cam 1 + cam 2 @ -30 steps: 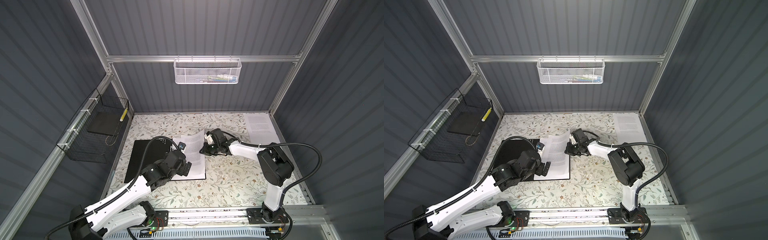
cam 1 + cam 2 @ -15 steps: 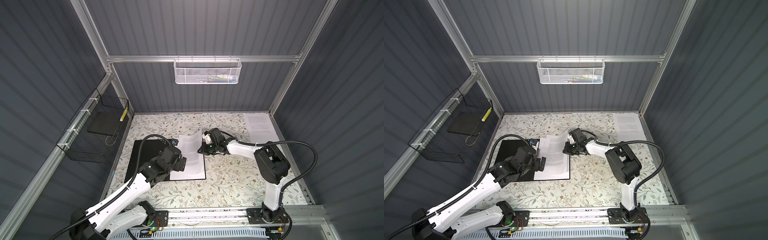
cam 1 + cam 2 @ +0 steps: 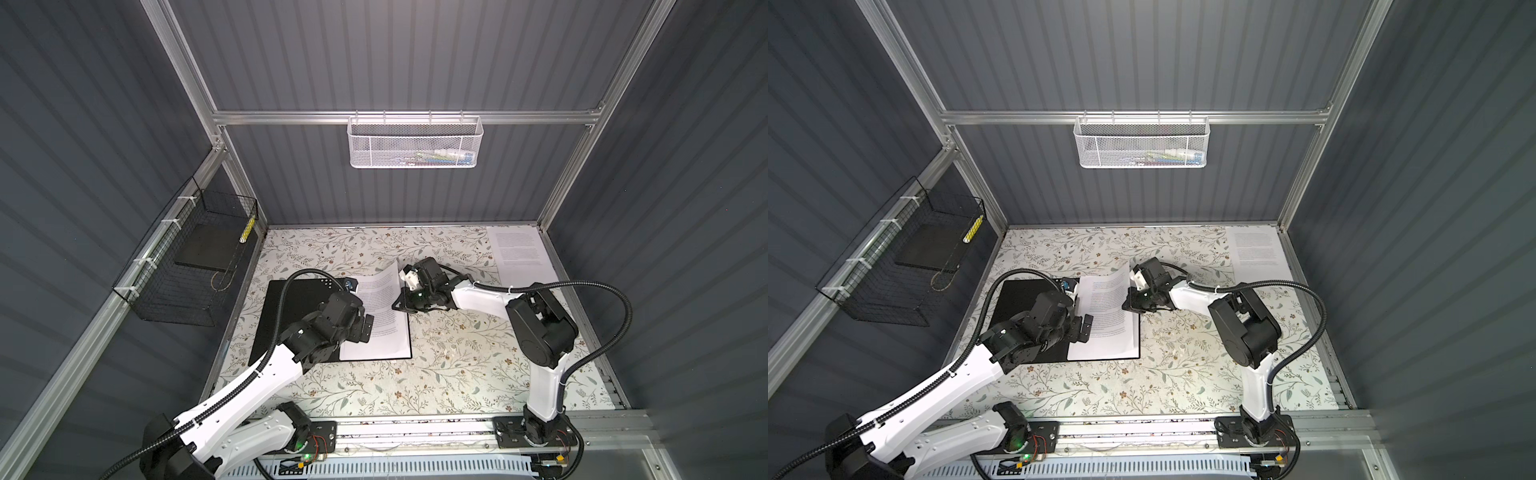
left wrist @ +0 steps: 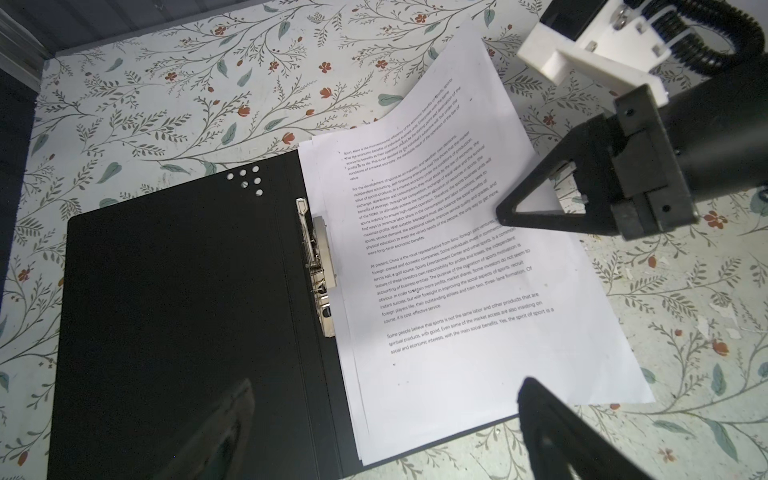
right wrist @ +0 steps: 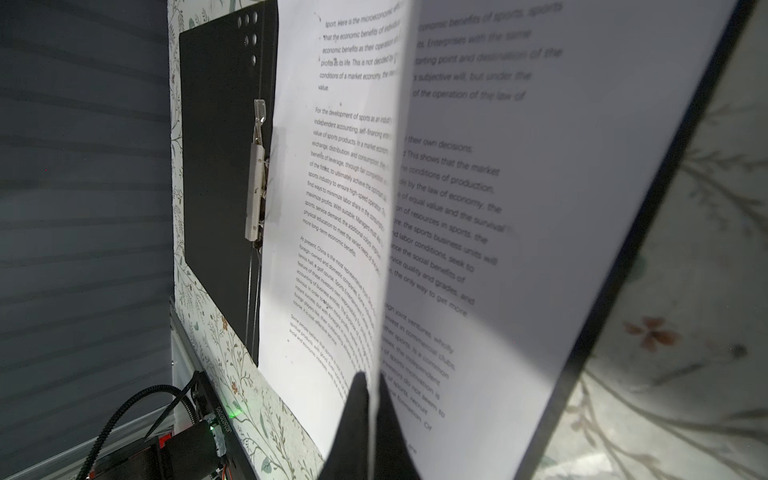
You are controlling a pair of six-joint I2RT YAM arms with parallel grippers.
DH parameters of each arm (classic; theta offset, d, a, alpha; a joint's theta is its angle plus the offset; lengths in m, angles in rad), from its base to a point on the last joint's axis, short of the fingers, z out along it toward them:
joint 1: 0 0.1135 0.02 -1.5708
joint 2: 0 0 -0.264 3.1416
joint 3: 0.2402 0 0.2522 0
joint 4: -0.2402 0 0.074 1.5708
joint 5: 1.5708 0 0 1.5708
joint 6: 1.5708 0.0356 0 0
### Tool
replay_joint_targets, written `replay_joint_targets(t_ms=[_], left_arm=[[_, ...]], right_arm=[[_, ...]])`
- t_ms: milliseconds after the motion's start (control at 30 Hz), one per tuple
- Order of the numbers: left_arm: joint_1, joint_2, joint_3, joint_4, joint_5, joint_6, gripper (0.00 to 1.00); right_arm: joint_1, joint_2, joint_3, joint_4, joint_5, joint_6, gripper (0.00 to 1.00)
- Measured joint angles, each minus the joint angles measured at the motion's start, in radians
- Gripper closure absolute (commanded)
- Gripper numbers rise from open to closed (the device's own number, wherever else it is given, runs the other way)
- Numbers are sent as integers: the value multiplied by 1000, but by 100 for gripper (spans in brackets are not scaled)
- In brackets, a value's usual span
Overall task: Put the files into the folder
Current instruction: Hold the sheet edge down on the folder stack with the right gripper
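Two grippers are over the open folder [image 3: 291,316], which lies flat on the flowered table [image 3: 457,365] with its black inside facing up. The files [image 3: 384,332] sit stacked on its right half, just beside the metal clip [image 4: 318,266] at the spine.

The right gripper [image 3: 397,306] has reached in from the right side of the stack. Its fingers are pressed together on the right-hand edge of the top sheet [image 4: 457,137]. From its own wrist camera the paper's edge runs straight between the two dark fingertips [image 5: 353,399]. That edge is lifted off the pile and the top sheet curls upward, while its spine side lies down on the sheets beneath.

The left gripper [image 4: 386,382] is spread as wide as it goes and holds nothing. It hangs above the near end of the folder, one finger over the bare black half, the other over the near right corner of the stack. It looks clear of the paper, though I can't tell for certain.

One more printed sheet [image 3: 519,249] lies flat in the far right corner of the table, well apart from the folder.
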Motion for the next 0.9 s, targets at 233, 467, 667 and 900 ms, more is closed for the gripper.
replay_joint_targets(t_ms=[233, 467, 667, 900], left_arm=[[5, 3, 2, 0, 14, 0, 0], [9, 10, 3, 0, 23, 0, 0], [11, 11, 3, 0, 26, 0, 0], [13, 11, 5, 0, 34, 0, 0]], right_arm=[[8, 15, 0, 2, -8, 1, 100], [12, 16, 0, 10, -11, 2, 100], [13, 16, 0, 14, -11, 10, 100], [16, 16, 0, 27, -11, 37, 100]])
